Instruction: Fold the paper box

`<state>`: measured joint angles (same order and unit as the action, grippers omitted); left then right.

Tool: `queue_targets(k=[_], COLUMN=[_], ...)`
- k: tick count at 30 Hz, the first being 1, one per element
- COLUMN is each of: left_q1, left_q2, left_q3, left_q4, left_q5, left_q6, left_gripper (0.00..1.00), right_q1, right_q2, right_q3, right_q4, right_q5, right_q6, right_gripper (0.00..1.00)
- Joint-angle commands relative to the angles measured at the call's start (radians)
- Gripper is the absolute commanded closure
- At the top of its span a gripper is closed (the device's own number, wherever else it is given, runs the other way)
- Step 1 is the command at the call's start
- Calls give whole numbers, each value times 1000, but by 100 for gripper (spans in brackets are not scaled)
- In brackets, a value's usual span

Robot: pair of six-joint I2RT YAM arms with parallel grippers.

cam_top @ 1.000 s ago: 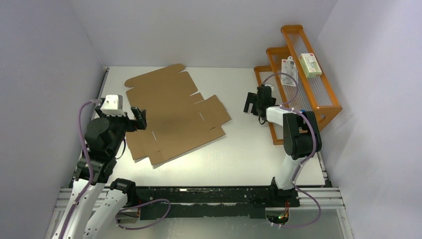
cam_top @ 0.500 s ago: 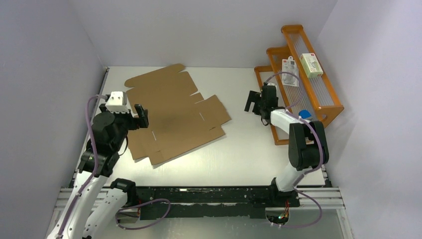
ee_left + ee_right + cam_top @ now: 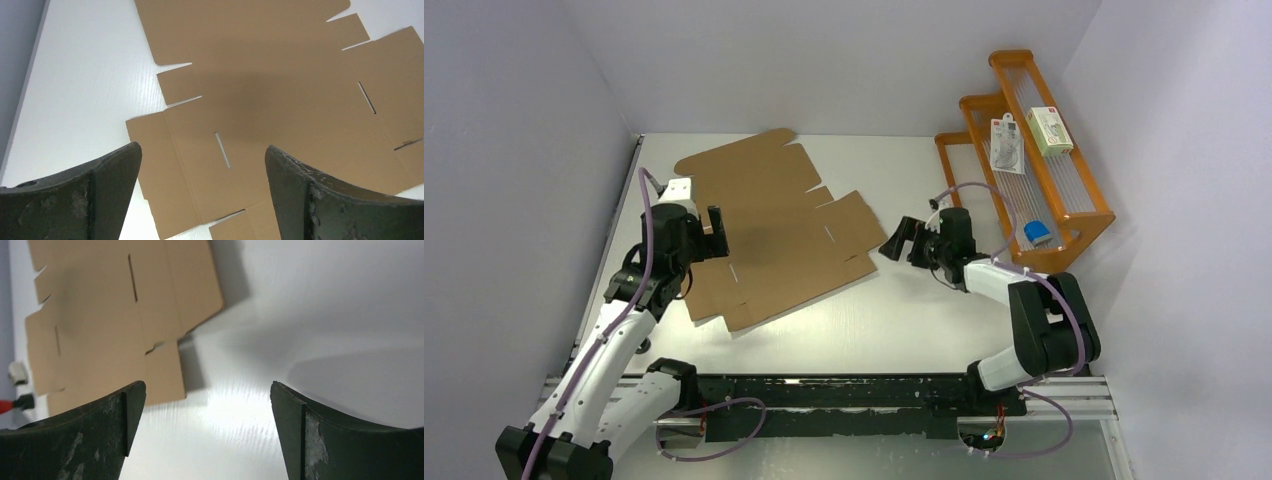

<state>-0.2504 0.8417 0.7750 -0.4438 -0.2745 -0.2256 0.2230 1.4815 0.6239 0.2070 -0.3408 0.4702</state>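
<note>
White, faintly grained table (image 3: 944, 320) is seen, with the arm bases bolted at its near edge. Left gripper (image 3: 713, 228) is held wide open and empty over the left edge of the box (image 3: 774, 220); a grab at a side flap is probably being lined up. Right gripper (image 3: 898, 241) is also spread open with nothing held. It is hung just off the box's right corner, apart from it.

Box is laid flat and unfolded, left of centre on the table. Plain brown corrugated card is seen: matte, die-cut, with notched tabs, narrow slots, score lines and a rounded far flap. No panel is raised, so folding is judged not started.

Orange wire-fronted rack (image 3: 1010, 56) is set far right. White packages (image 3: 1049, 130) are kept in it, out of the work area.
</note>
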Motion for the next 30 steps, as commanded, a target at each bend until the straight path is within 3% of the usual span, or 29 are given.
queue_targets(k=[1, 11, 18, 24, 30], left_q1=[15, 48, 48, 47, 48], left_q2=[-2, -3, -15, -8, 7], left_q3=[41, 37, 34, 32, 28], left_q4=[-9, -4, 1, 5, 5], left_q5=[-27, 41, 45, 64, 89], left_q6=[1, 28, 34, 37, 41], left_gripper=[2, 2, 2, 2, 2], right_q1=[40, 157, 178, 184, 153], right_q2=[-16, 53, 148, 188, 212], right_q3=[-88, -211, -203, -204, -163], right_q4=[183, 430, 508, 530, 495], right_q5=[-122, -49, -62, -46, -65], right_q6=[144, 321, 385, 395, 348], right_gripper=[0, 1, 35, 47, 70])
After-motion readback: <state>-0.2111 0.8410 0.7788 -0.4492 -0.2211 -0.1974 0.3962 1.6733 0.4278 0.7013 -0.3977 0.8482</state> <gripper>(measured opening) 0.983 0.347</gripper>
